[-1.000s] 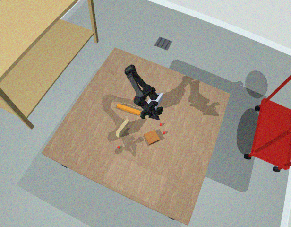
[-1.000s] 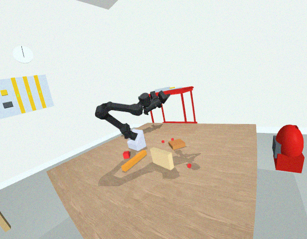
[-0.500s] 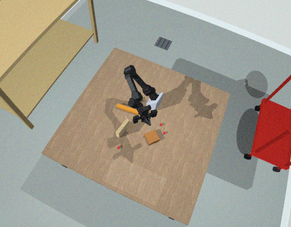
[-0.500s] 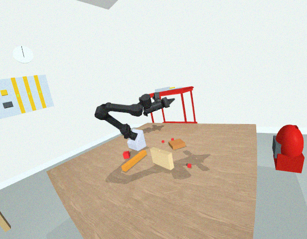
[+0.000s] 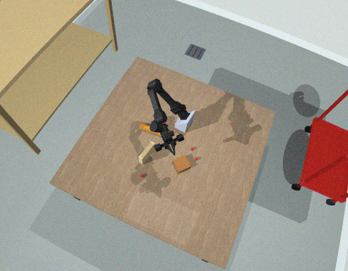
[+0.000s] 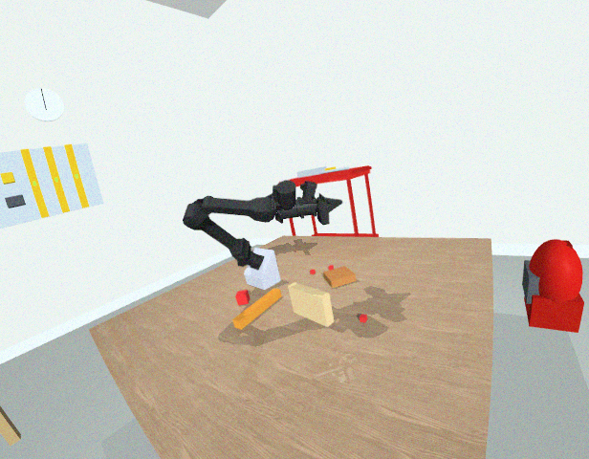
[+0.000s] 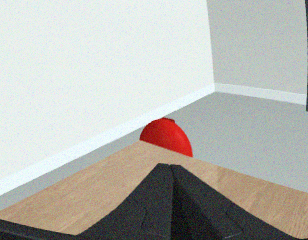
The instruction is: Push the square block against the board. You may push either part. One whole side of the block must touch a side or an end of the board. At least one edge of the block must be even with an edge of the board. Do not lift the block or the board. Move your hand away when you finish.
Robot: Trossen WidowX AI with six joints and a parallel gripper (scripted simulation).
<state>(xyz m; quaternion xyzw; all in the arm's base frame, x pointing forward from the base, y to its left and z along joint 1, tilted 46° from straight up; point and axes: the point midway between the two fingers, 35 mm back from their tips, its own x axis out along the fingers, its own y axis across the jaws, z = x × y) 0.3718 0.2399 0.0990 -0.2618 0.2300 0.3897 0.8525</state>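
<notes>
The square block [image 5: 181,164] [image 6: 339,276], orange-brown and flat, lies on the table. A pale cream board [image 5: 146,153] [image 6: 310,303] stands on its narrow long edge, apart from the block. A long orange bar [image 5: 144,127] [image 6: 257,308] lies apart from both, partly hidden under the arm in the top view. My gripper [image 5: 174,153] [image 6: 340,201] [image 7: 166,175] is shut and empty. It hangs high above the table and touches neither block nor board. The wrist view shows neither of them.
The arm rises from a pale wedge-shaped base [image 5: 183,126] [image 6: 266,272]. A red cube [image 6: 242,297] sits near the base and the bar. Small red pieces [image 5: 192,148] [image 5: 196,158] [image 6: 313,272] [image 6: 330,267] lie near the block; another [image 5: 142,175] [image 6: 362,318] lies near the cream board.
</notes>
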